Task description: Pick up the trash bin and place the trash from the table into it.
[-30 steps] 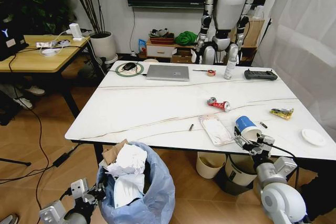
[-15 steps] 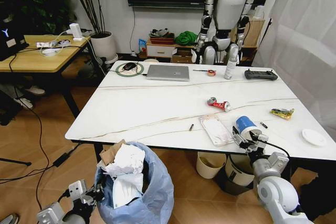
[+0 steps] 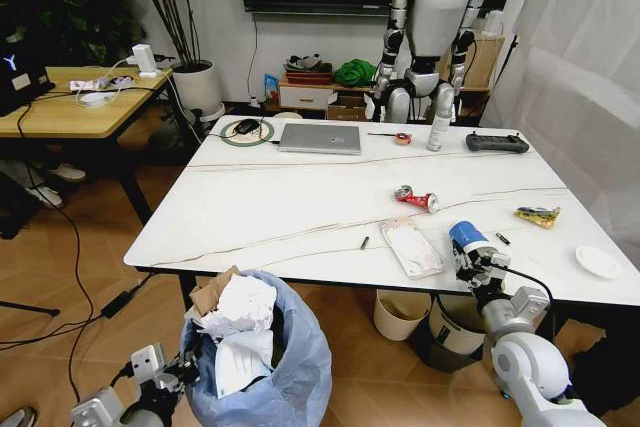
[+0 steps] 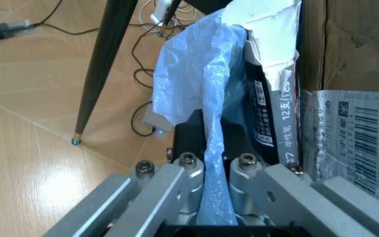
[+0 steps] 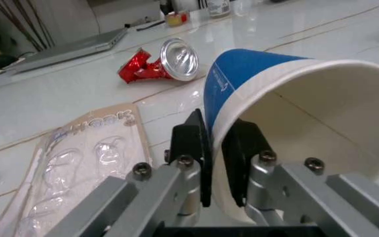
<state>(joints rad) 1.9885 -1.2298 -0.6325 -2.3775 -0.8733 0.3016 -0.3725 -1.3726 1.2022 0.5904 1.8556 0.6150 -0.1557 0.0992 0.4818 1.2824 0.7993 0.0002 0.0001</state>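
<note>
The trash bin, lined with a light-blue bag, hangs below the table's near-left edge and holds torn cardboard and crumpled white paper. My left gripper is shut on the bag's rim, the plastic pinched between its fingers. On the marble table my right gripper is shut on the blue paper cup, one finger inside and one outside its wall. A crushed red can, flat plastic packaging and a yellow-green wrapper lie nearby.
A silver laptop, spray bottle, black controller and small white dish are on the table. A cream bin and black bin stand beneath it. A humanoid robot stands behind; a wooden desk is at left.
The right gripper has settled onto the blue cup's rim and the cup has shifted slightly. The bin in my left gripper has hardly moved.
</note>
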